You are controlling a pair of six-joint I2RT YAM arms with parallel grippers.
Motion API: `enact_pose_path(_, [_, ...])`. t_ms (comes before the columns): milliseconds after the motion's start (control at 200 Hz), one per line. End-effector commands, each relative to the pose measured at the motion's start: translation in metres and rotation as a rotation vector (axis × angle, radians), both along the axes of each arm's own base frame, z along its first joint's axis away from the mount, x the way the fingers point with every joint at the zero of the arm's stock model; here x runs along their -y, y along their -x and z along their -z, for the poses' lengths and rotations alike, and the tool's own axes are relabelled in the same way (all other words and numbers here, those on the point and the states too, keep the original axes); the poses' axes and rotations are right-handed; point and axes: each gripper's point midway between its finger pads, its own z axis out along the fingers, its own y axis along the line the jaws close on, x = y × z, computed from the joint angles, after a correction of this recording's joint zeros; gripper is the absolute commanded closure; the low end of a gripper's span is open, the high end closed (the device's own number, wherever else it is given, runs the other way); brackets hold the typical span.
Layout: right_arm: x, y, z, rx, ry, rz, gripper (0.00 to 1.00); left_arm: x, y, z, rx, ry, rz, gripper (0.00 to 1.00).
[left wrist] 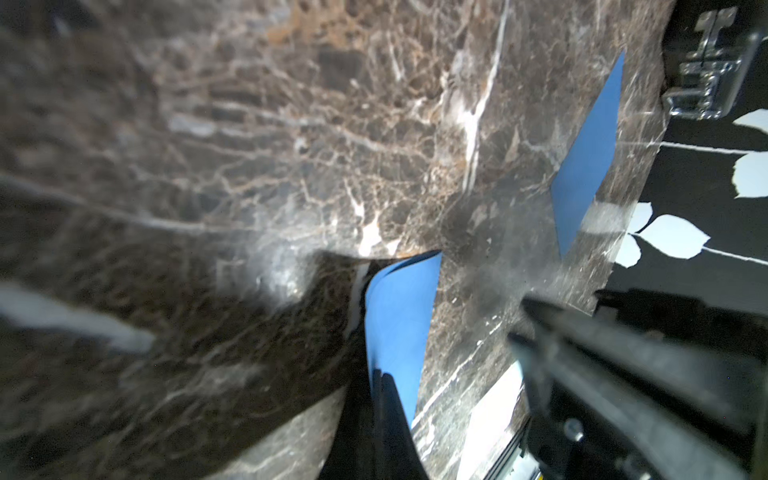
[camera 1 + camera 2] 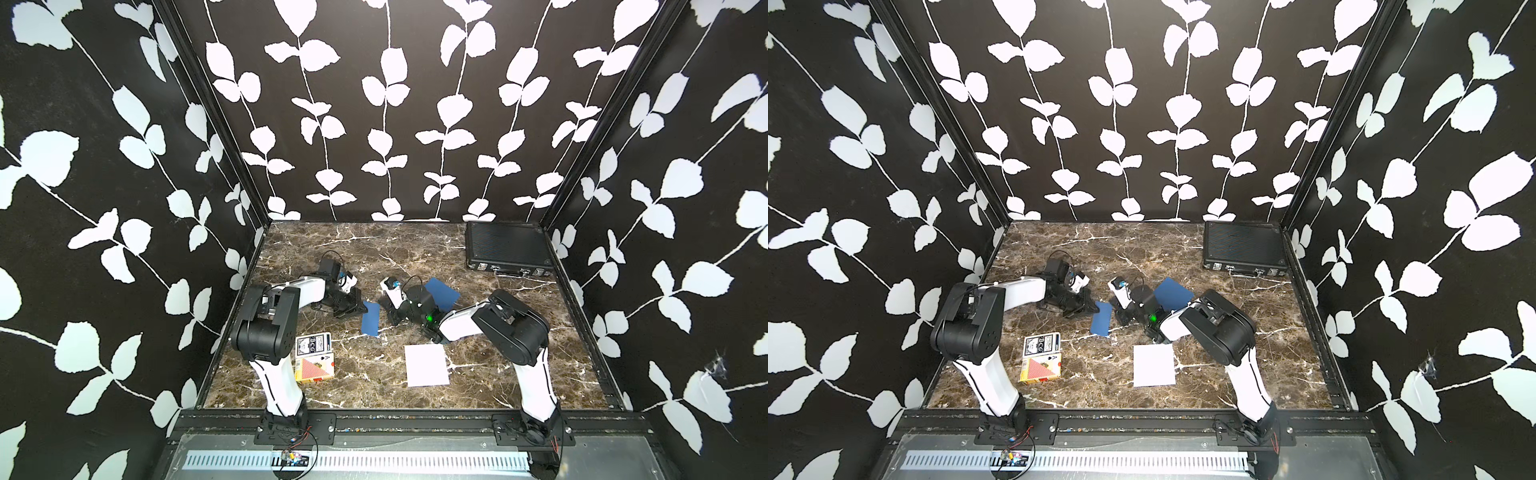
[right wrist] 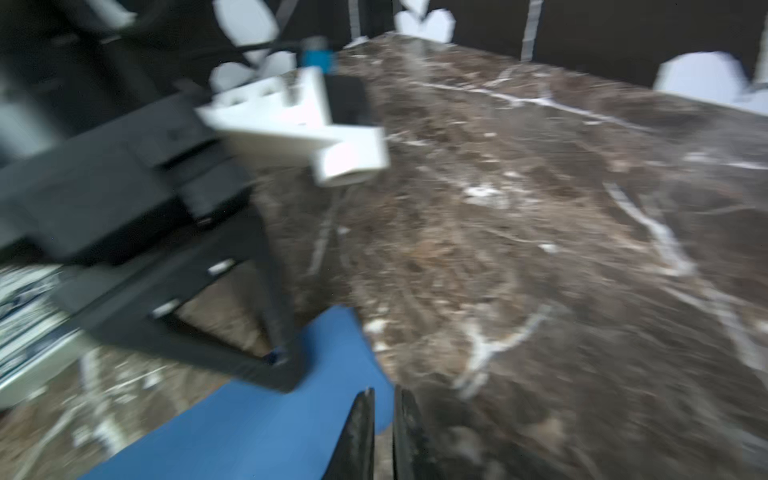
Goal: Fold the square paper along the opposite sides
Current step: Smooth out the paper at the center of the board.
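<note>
**A:** Our left gripper is pinching the upper corner of the folded blue paper, with its jaws pressed together on it.

**B:** We're seeing that paper lying on the marble table, just below the middle of the frame in both top views. What about the right gripper?

**A:** Its fingers are standing slightly apart, just beside the paper's edge. We're seeing nothing between them, though that wrist view is blurring.

**B:** We're also seeing a white sheet lower in the frame, apart from the blue paper.
</note>
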Motion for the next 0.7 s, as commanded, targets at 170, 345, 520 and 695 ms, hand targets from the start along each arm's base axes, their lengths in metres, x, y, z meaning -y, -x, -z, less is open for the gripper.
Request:
enact_pose_path(170, [-0.035,0.032,-0.003,-0.026,-0.053,-0.208,0.87,-0.002,0.019,0.014,-0.098,-0.029,0.089,1.0])
enact_pose_path(345, [-0.033,0.046,0.03,-0.053,0.03,-0.223,0.87,-0.003,0.016,0.018,-0.102,-0.04,0.094,1.0])
enact_pose_path(520, [-0.018,0.064,0.066,-0.077,0.14,-0.219,0.88,-0.005,0.014,0.02,-0.103,-0.057,0.094,1.0])
enact_pose_path(695, [-0.004,0.077,0.081,-0.106,0.183,-0.211,0.88,-0.01,0.014,0.022,-0.108,-0.081,0.086,1.0])
